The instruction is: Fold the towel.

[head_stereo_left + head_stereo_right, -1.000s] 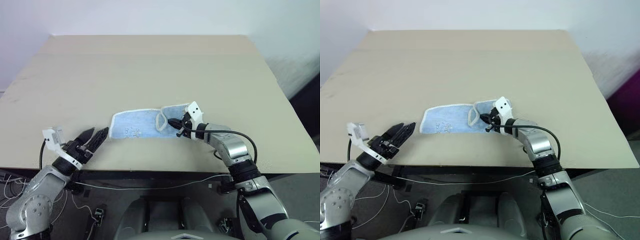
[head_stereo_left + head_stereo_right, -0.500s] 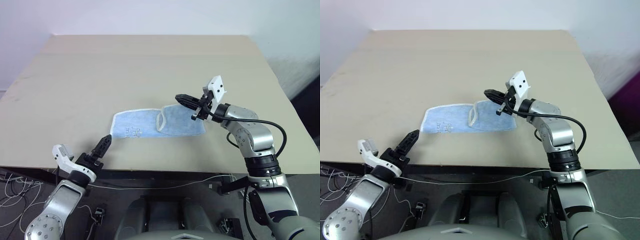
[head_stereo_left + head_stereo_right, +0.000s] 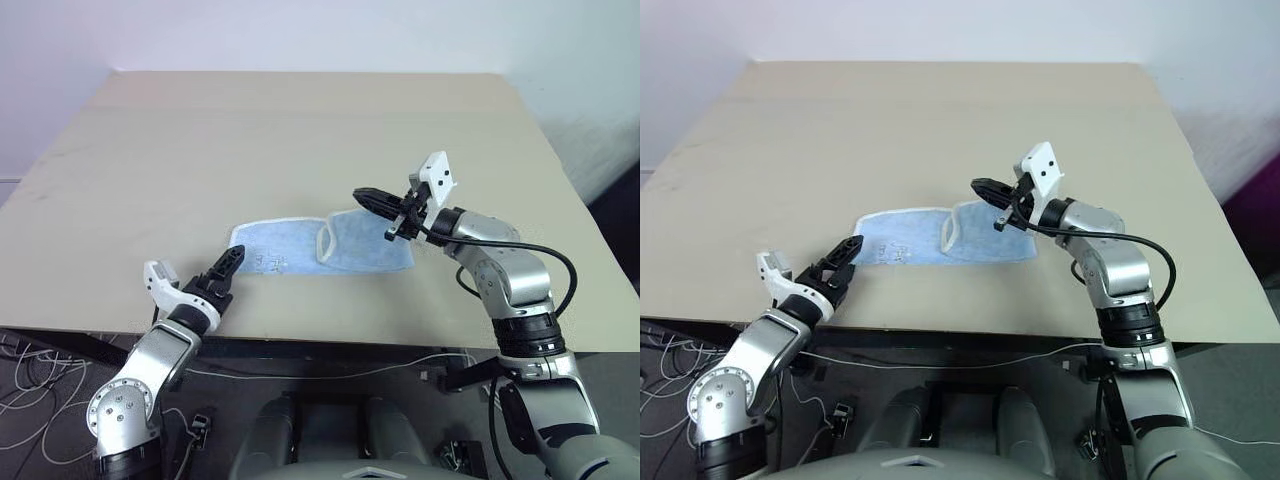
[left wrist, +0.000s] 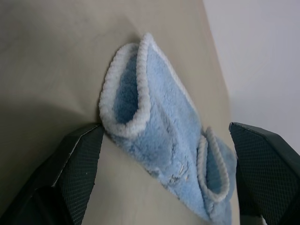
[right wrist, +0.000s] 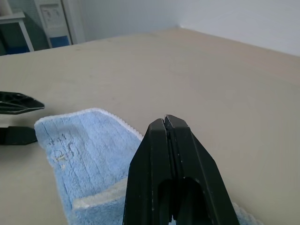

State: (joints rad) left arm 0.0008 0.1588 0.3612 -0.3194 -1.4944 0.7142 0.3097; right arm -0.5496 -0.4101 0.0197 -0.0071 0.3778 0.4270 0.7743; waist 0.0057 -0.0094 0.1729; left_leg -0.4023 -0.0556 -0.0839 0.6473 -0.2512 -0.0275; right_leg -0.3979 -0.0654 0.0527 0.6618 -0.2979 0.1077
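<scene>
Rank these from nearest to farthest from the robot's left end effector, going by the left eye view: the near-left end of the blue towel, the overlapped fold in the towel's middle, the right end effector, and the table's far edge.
1. Near-left end of the light-blue terry towel, right at the open left end effector.
2. Overlapped fold, mid-towel.
3. Shut right end effector, raised over the towel's right part.
4. Far edge of the beige table, at the back.

The towel (image 3: pixel 320 244) lies on the worktop (image 3: pixel 300 130), near its near edge and about midway across. The left gripper (image 3: pixel 226 264) sits at the towel's left end, just beside it. The right gripper (image 3: pixel 366 196) hangs above the towel's right part.
</scene>
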